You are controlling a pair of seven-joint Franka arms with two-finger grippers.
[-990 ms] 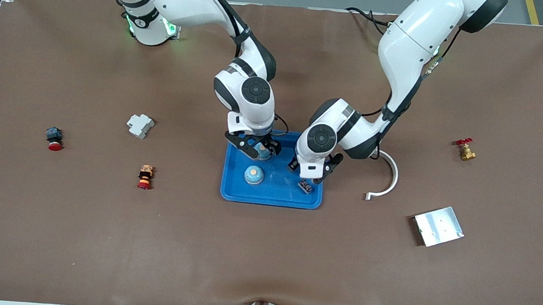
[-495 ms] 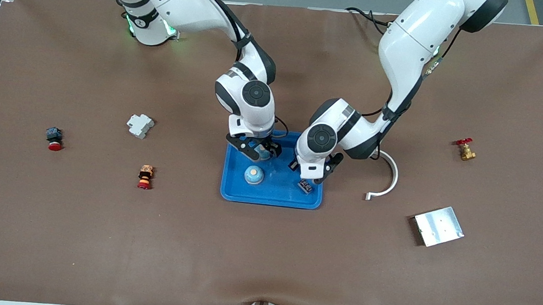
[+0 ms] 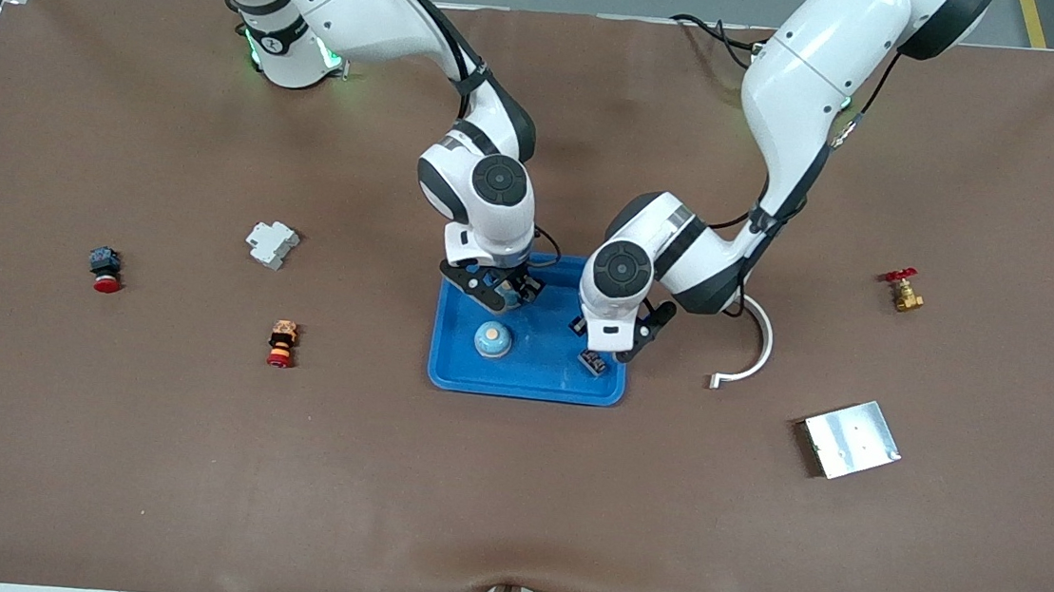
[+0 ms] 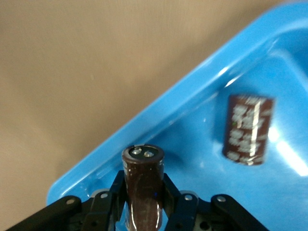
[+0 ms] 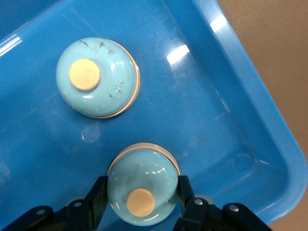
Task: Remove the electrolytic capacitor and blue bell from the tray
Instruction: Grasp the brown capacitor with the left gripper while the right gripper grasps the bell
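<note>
A blue tray (image 3: 529, 377) sits mid-table. My left gripper (image 3: 615, 346) is over the tray's end toward the left arm. It is shut on a dark brown capacitor (image 4: 143, 185), held upright between the fingers near the tray rim (image 4: 159, 113). A second capacitor (image 4: 248, 129) lies flat on the tray floor (image 3: 592, 363). My right gripper (image 3: 501, 292) is over the tray's part farther from the front camera. It is shut on a light blue bell (image 5: 143, 188) with a tan button. Another bell (image 5: 97, 77) stands in the tray (image 3: 493, 339), nearer the front camera.
A white breaker (image 3: 271, 243) and two red-capped buttons (image 3: 105, 270) (image 3: 282, 342) lie toward the right arm's end. A white curved piece (image 3: 753, 346), a metal plate (image 3: 851, 439) and a brass valve (image 3: 903, 292) lie toward the left arm's end.
Both grippers have shut, the left one on the capacitor first, then the right one on the bell. Both arms have barely moved.
</note>
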